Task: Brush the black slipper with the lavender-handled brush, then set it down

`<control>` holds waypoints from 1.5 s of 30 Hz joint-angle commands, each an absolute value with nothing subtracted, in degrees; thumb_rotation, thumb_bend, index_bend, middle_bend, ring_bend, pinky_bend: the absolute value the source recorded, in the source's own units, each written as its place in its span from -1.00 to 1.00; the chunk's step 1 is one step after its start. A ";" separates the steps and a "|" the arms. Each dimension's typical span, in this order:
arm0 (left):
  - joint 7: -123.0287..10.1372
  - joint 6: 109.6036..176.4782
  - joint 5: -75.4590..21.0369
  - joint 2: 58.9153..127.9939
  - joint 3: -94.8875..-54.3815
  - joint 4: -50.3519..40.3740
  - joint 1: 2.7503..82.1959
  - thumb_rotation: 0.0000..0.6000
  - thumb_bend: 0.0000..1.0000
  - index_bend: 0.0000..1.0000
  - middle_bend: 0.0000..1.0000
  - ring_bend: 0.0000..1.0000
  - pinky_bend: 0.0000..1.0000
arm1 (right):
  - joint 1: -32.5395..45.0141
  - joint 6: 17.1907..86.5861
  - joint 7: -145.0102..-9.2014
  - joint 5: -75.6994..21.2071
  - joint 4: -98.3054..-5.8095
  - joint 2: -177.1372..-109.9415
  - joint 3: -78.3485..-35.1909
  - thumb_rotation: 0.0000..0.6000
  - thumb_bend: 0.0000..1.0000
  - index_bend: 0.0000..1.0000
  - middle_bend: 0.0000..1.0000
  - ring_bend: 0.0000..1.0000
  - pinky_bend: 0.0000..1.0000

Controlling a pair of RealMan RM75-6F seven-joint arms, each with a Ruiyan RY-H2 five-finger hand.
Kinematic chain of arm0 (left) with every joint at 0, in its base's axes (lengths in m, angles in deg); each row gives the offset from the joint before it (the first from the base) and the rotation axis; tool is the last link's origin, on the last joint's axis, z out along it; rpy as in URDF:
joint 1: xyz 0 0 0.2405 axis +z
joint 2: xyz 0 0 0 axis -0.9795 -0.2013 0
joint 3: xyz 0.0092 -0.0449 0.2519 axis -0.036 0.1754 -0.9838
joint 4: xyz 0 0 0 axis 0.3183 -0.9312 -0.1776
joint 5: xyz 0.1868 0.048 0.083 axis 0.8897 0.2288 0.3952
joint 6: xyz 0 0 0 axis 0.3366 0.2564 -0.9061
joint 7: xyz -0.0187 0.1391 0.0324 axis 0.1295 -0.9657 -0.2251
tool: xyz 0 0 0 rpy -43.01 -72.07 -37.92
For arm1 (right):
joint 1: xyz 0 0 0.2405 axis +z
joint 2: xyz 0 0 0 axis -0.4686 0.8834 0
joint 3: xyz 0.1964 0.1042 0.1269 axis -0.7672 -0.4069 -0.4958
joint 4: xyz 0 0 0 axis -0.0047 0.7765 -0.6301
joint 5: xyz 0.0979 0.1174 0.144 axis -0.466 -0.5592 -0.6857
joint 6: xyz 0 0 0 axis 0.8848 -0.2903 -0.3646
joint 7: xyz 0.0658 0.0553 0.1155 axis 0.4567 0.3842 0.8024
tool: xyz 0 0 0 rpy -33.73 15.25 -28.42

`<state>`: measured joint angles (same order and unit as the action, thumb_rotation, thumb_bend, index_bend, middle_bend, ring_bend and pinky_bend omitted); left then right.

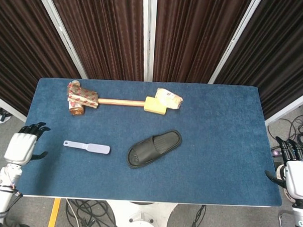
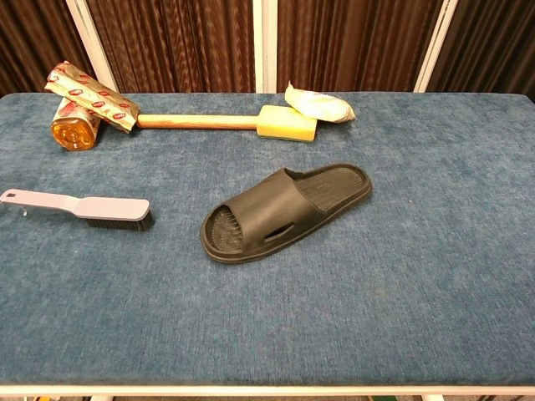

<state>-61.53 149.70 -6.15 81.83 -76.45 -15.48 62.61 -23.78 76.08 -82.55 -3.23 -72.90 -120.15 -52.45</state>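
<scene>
The black slipper (image 1: 154, 148) (image 2: 282, 210) lies sole-down near the middle of the blue table (image 1: 215, 146), toe toward the near left. To its left the lavender-handled brush (image 1: 87, 147) (image 2: 79, 206) lies flat, bristles down, handle pointing left. Only the head view shows my hands. My left hand (image 1: 23, 146) hovers off the table's left edge, level with the brush handle, open and holding nothing. Off the right edge, near the front corner, my right hand (image 1: 293, 172) is also open and holds nothing.
Along the back of the table lie a wooden-handled yellow sponge mop (image 1: 142, 104) (image 2: 255, 122), a wrapped white packet (image 1: 169, 98) (image 2: 318, 104), a red-patterned wrapped roll (image 1: 83, 94) (image 2: 90, 96) and an amber jar (image 1: 75, 109) (image 2: 73, 132). Dark curtains hang behind.
</scene>
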 commanded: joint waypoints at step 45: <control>-76.66 118.13 -36.60 91.20 -79.76 -11.00 39.86 1.00 -0.69 0.17 0.24 0.05 0.09 | -23.43 72.79 -78.23 -5.78 -69.13 -120.82 -51.84 1.00 -1.00 -0.85 -0.64 -0.81 -0.58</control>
